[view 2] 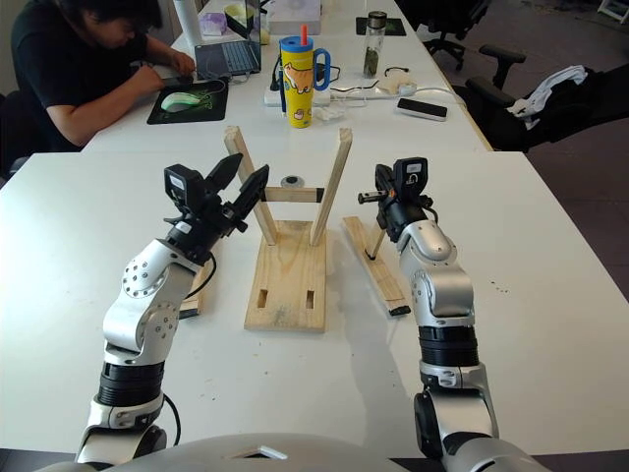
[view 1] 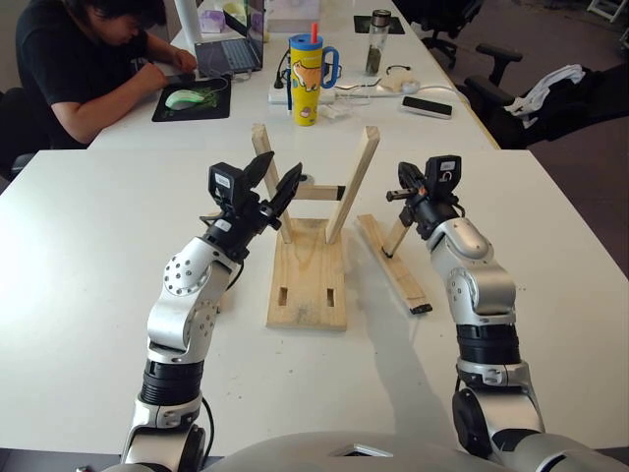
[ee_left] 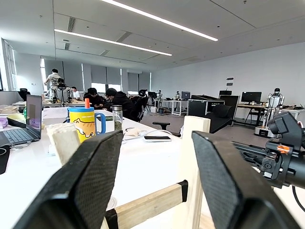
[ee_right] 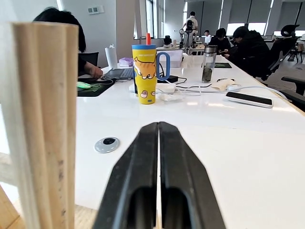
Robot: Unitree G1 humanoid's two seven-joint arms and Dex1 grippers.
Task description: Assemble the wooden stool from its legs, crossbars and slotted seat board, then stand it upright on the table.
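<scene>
The slotted seat board (view 1: 307, 280) lies flat in the middle of the white table. Two legs (view 1: 353, 184) stand up from its far end, leaning apart, joined by a crossbar (view 1: 319, 193). My left gripper (view 1: 273, 183) is open beside the left leg (view 1: 262, 147); the crossbar (ee_left: 147, 206) shows past its fingers (ee_left: 83, 191). To the right, another leg (view 1: 391, 264) lies on the table with a short crossbar (view 1: 396, 236) sticking up. My right gripper (view 1: 401, 194) hovers just above that crossbar, shut with nothing in it (ee_right: 158, 129). A further wooden piece (view 2: 190, 300) lies under my left arm.
A yellow mug (view 1: 307, 79), a phone (view 1: 426, 106), a bottle (view 1: 375, 41), cables and a laptop (view 1: 228, 51) stand on the adjoining table behind. A round grommet (view 2: 291, 181) sits in the tabletop behind the frame. Bare table lies in front and to both sides.
</scene>
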